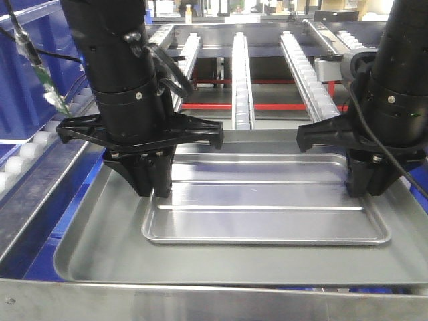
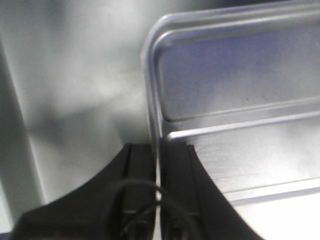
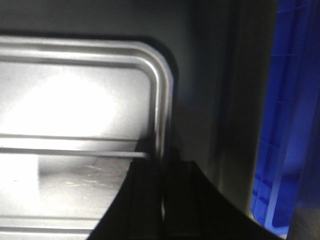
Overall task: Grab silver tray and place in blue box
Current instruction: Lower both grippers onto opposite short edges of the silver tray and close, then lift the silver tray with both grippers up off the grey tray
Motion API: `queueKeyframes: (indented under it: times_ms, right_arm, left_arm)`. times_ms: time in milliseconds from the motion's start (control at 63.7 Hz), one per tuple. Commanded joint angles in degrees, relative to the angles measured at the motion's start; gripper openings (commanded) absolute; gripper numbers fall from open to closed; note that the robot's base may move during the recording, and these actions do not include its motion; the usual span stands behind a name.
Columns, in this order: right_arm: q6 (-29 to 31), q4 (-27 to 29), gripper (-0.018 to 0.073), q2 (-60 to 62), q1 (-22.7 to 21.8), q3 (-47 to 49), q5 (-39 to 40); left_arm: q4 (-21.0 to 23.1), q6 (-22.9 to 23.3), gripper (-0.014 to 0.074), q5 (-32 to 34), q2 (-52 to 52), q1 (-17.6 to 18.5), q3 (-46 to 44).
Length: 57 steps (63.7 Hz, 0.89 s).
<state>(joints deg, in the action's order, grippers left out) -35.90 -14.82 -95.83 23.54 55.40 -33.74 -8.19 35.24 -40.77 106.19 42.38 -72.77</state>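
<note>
Inside the dull grey metal tray (image 1: 93, 251) lies the shiny ribbed silver tray (image 1: 267, 224); left claw (image 1: 155, 192) and right claw (image 1: 366, 192) clamp its rims.

In larger tray (image 1: 200, 264) lies silver tray (image 1: 267, 200); roller rails (image 1: 242, 73) behind.

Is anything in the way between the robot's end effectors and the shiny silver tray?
No, nothing visible. The left end effector pinches the left rim of the silver tray, and the right end effector pinches its right rim. It lies inside a bigger grey tray.
</note>
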Motion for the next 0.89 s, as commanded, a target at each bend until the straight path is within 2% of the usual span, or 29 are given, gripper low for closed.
queueKeyframes:
  times_ms: [0, 188, 267, 440, 534, 597, 612, 879]
  right_arm:
    - [0.4, -1.2, 0.0056, 1.7, -0.1, 1.1, 0.6]
    - [0.4, -1.2, 0.0056, 6.1, -0.1, 1.1, -1.8]
    - [0.4, -1.2, 0.0056, 8.4, -0.1, 1.2, -4.1]
    - [0.4, -1.2, 0.0056, 14.0, 0.8, 1.2, -8.3]
    - [0.4, -1.2, 0.0056, 16.4, 1.6, 1.7, -10.9]
    - [0.4, -1.5, 0.0056, 18.0, 2.4, 3.3, -13.8]
    - [0.4, -1.9, 0.0056, 19.1, 3.1, 5.5, -16.6]
    - [1.0, -2.1, 0.0056, 22.0, 4.6, 13.9, -23.2]
  left_arm:
    - [-0.6, 0.0, -0.0097, -1.0, -2.3, 0.2, -1.3]
    - [-0.6, 0.1, -0.0097, -4.6, -4.5, 0.2, -1.4]
    - [-1.4, 1.6, -0.0097, -6.0, -5.7, 0.2, -1.8]
    - [-2.7, 2.0, -0.0098, -12.7, -7.4, 1.0, -7.2]
    - [-5.0, 2.2, -0.0098, -16.6, -7.5, 2.3, -11.1]
    - [-6.5, 2.7, -0.0098, -19.2, -7.8, 3.3, -13.6]
    - [-7.0, 2.7, -0.0098, -21.0, -8.2, 4.1, -15.6]
    - [-7.3, 3.0, -0.0097, -23.2, -12.8, 5.0, -17.3]
